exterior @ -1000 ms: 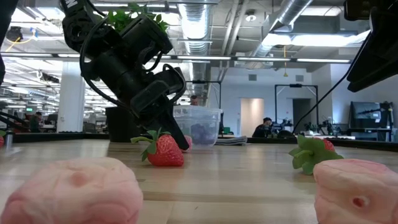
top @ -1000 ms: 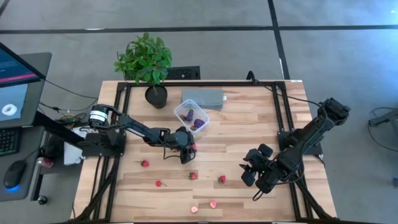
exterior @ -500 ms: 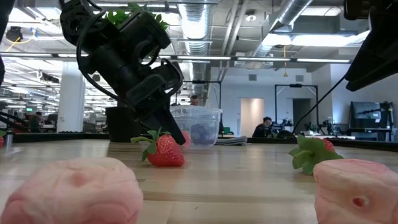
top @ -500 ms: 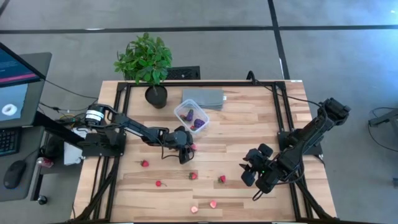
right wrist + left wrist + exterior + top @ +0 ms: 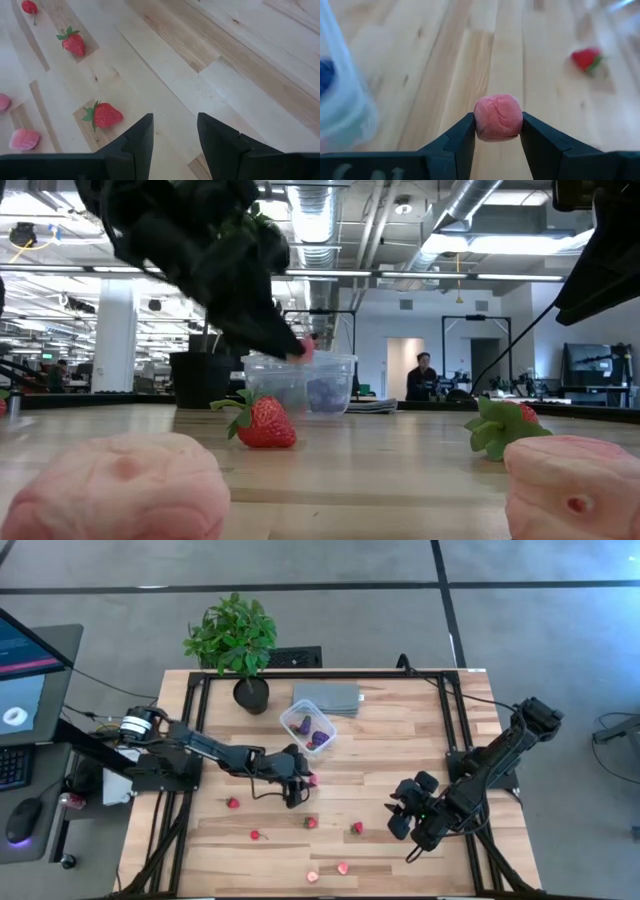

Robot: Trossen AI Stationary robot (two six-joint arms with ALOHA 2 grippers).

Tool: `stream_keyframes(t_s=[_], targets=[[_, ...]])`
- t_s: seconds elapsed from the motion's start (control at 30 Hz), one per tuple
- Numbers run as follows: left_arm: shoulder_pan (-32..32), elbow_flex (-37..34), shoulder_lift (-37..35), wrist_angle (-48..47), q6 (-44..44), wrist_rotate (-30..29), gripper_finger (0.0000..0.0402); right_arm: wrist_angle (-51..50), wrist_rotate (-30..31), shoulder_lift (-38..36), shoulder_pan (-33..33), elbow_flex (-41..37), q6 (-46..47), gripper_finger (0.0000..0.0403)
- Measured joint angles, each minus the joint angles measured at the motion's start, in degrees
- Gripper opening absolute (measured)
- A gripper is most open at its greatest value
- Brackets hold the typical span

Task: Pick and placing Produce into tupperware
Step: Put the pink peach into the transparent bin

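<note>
The left gripper [image 5: 497, 131] holds a pink fruit [image 5: 498, 117] between its two dark, flat-faced fingers [image 5: 460, 137]. The fruit is a rounded, matte lump with a shallow crease, pinched at both sides and clear of the pale wood-plank tabletop [image 5: 425, 65].

Seen from above, the left gripper [image 5: 297, 786] hangs just at 7 o'clock of the tupperware [image 5: 307, 728], a small clear plastic box with rounded corners that holds dark purple-blue pieces [image 5: 319, 737]. In the low view the pink fruit [image 5: 305, 350] sits level with the box rim [image 5: 300, 360]. Half a second ago it was lower, down beside the strawberry [image 5: 263, 420] on the tabletop; the arm has lifted and its elbow has swung toward 9 o'clock.

More fruit lies toward 6 o'clock of the box: red strawberries [image 5: 233, 803] with green leafy caps, and two pale pink pieces [image 5: 342, 867] near the tabletop's near edge.

The right gripper [image 5: 402, 814] waits at 4 o'clock of the box, unmoved. Its fingers [image 5: 137, 140] are a narrow gap apart and hold nothing, above bare tabletop.

A flat grey slab [image 5: 326, 697] lies just at 1 o'clock of the box, and a leafy potted plant [image 5: 236, 640] stands at 10 o'clock.
</note>
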Motion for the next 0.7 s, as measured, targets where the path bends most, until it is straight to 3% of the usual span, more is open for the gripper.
stream_keyframes(t_s=[0.33, 0.7], targets=[[2.2, 0.09, -12.2, -7.46, 5.34, -11.93, 0.0137, -0.04, 0.19, 0.0, -0.07, 0.0, -0.1, 0.0175], [13.35, 0.09, -13.08, -10.63, 5.44, -7.38, 0.0137, 0.45, 0.22, 0.0, -1.14, 0.0, -0.5, 0.0175]])
